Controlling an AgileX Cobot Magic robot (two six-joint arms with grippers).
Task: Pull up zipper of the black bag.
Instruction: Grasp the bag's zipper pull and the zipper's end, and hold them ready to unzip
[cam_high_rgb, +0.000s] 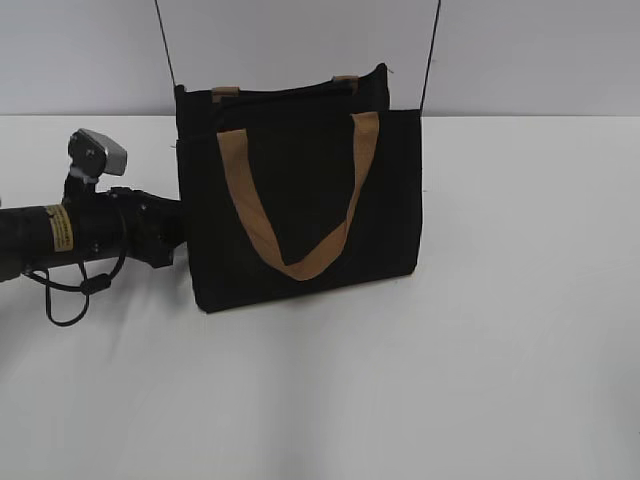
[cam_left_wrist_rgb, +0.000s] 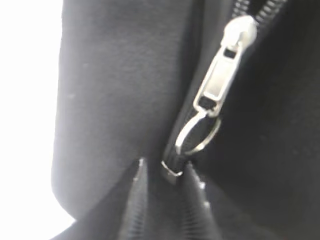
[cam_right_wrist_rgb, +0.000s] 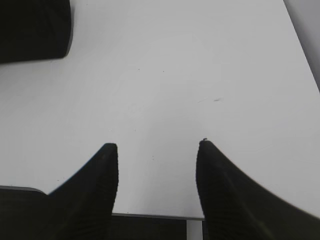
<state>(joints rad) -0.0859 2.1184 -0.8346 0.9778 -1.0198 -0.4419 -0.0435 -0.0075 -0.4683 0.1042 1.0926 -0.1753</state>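
The black bag with tan handles stands upright on the white table. It hangs from two thin cords. My left gripper reaches in from the left against the bag's left edge, and its tips are hidden there. In the left wrist view the silver zipper slider and its ring show close up. The left gripper is closing on the end of the zipper pull. My right gripper is open and empty over bare table. A bag corner shows at the top left of that view.
The white table stretches around the bag, with a pale wall behind it. The left arm's cable loop hangs beside the arm. The table's front edge shows under the right gripper.
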